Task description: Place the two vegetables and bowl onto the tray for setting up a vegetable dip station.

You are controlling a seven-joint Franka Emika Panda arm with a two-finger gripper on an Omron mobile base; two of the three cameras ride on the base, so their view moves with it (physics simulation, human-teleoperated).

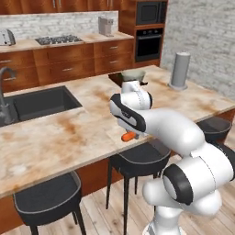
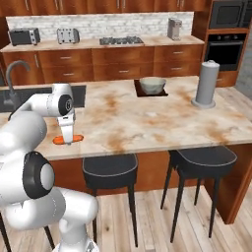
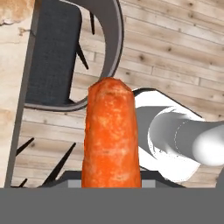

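My gripper [image 2: 68, 135] points down at the counter's front edge and is shut on the orange carrot [image 2: 68, 140]. In the left base view the carrot [image 1: 129, 136] pokes out below my arm, right at the counter's edge. In the hand view the carrot [image 3: 111, 138] rises thick and upright from the bottom, with the wooden floor and a stool behind it. The pale bowl [image 2: 152, 84] sits on the dark tray [image 2: 139, 92] in the far middle of the island. From the left base view the bowl [image 1: 133, 74] and tray [image 1: 114, 79] lie beyond my arm.
A tall grey cylinder [image 2: 206, 83] stands on the island's right side. A sink [image 1: 41, 102] with a faucet [image 1: 4, 94] is set in the counter at the left. Dark stools [image 2: 109, 170] stand under the front edge. The back counter holds a stove and toasters.
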